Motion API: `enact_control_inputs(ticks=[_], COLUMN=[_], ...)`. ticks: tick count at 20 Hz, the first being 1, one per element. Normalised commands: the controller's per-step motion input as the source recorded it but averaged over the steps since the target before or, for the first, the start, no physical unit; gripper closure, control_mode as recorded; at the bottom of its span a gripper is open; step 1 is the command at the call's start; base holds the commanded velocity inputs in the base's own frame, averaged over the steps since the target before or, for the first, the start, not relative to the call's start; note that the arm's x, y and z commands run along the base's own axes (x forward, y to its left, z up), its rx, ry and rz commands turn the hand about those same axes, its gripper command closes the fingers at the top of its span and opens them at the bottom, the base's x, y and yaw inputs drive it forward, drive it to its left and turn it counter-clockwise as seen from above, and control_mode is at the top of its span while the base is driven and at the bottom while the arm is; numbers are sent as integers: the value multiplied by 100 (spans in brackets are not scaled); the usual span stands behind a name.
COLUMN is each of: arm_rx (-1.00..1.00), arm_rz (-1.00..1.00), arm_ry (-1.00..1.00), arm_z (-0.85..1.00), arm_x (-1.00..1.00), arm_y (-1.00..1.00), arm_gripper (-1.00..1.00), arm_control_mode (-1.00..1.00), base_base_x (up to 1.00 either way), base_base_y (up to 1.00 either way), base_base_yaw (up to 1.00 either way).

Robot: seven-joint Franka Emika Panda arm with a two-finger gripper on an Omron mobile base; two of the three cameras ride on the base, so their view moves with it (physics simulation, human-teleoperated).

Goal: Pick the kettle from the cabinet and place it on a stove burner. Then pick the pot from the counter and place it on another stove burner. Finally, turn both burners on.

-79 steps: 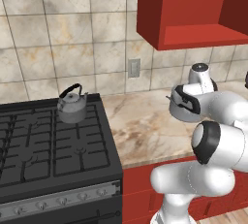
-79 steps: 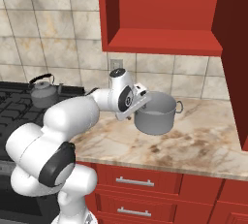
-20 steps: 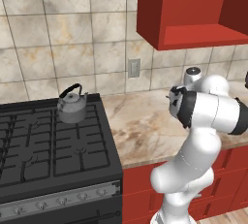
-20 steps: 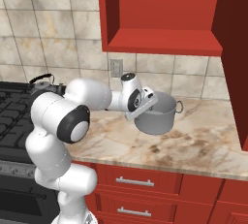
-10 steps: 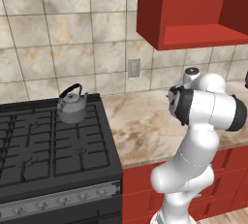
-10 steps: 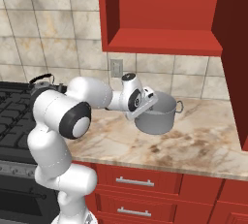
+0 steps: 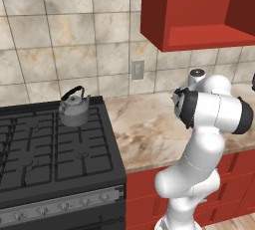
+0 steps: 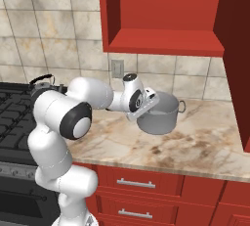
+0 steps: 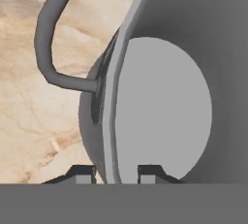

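1. Pincer (image 9: 115, 172) sits astride the rim of the pot (image 8: 158, 115): one fingertip (image 9: 82, 173) outside the wall, the other inside. The jaws stand narrow, with the wall between them. It looks like a pinch on the rim, but I can't tell whether the pads are seated hard.
2. The pot rests on the counter (image 8: 195, 146), right of the cooktop (image 7: 45, 149), below the red cabinet (image 8: 166, 14). In the hand view the wall runs straight up from between the tips. The pot's hollow and floor lie to the inner-finger side. The side handle (image 9: 53, 39) loops off the outer side, just beyond the outer tip.
3. Handling, my judgement: steel, rigid, no give, smooth, so slippery under small pads. It is wide and probably heavyish, and gripped at one edge it will want to tilt away from the pincer. A deep bite on the rim, close to the handle root, seems best.
4. The kettle (image 7: 73, 109) is already on a rear burner (image 7: 74, 124), well off to the far side of the arm from the pincer. The pot needs a different grate section.
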Motion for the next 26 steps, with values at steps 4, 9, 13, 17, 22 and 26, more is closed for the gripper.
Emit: enact_control_inputs(ticks=[4, 9, 13, 17, 22, 26], arm_rx=[0, 2, 1, 0, 0, 0], arm_rz=[0, 0, 0, 0, 0, 0], arm_ry=[1, 0, 0, -2, -7, -3], arm_z=[-8, -2, 0, 3, 22, 37], arm_x=[0, -15, -29, -37, -44, -41], arm_y=[0, 0, 0, 0, 0, 0], arm_gripper=[100, 100, 100, 100, 100, 100], arm_control_mode=[-100, -100, -100, -100, -100, -100], base_base_x=[0, 0, 0, 0, 0, 0], base_base_y=[0, 0, 0, 0, 0, 0], base_base_yaw=[0, 0, 0, 0, 0, 0])
